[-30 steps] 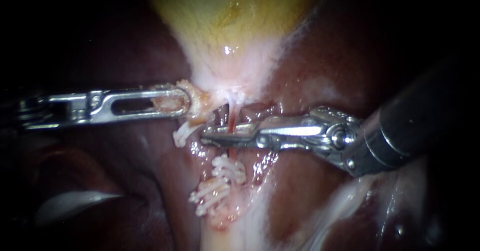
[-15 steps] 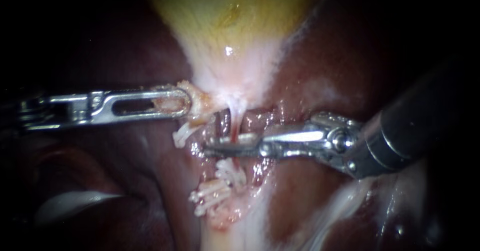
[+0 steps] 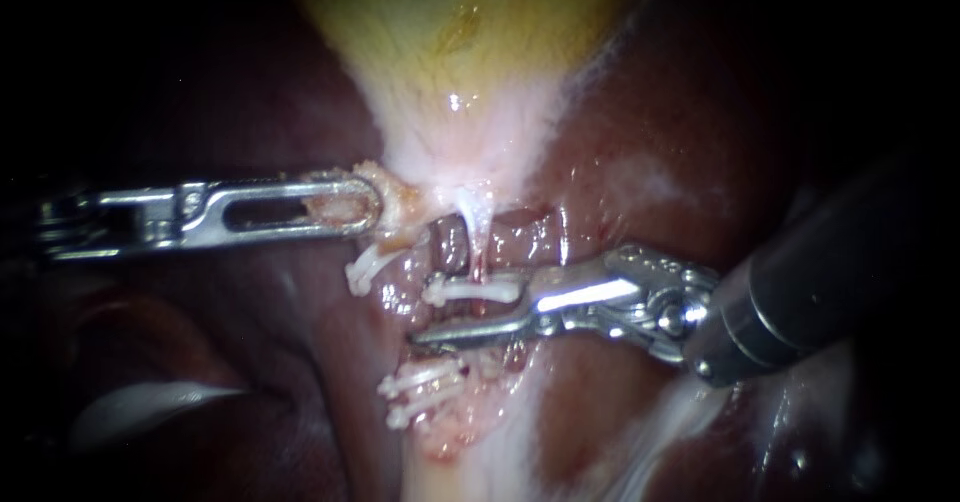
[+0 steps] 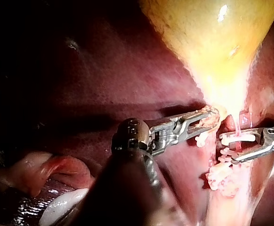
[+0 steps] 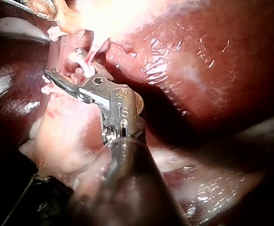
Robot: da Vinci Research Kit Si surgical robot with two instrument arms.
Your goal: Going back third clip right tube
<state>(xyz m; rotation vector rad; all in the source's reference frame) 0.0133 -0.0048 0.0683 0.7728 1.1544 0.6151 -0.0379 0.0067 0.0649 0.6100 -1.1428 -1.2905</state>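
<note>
Although the right instrument (image 3: 455, 312) was laid close against the tissue, its jaws were seen parted, with a clear gap between them and nothing gripped. The lower jaw was stretched beneath a white clip (image 3: 475, 288), and the upper jaw was seen just beside that clip's near end. The clip was fastened across the thin right tube (image 3: 478, 252), just below the neck of the gallbladder (image 3: 450, 32). Two lower clips (image 3: 425, 387) were seen on the pale stalk beneath, and a single clip (image 3: 362, 267) beside the left instrument (image 3: 372, 204), whose jaws were closed on tissue at the gallbladder's neck. Everything was bedded on the dark liver (image 3: 650, 112), whose edges were lost in shadow.
</note>
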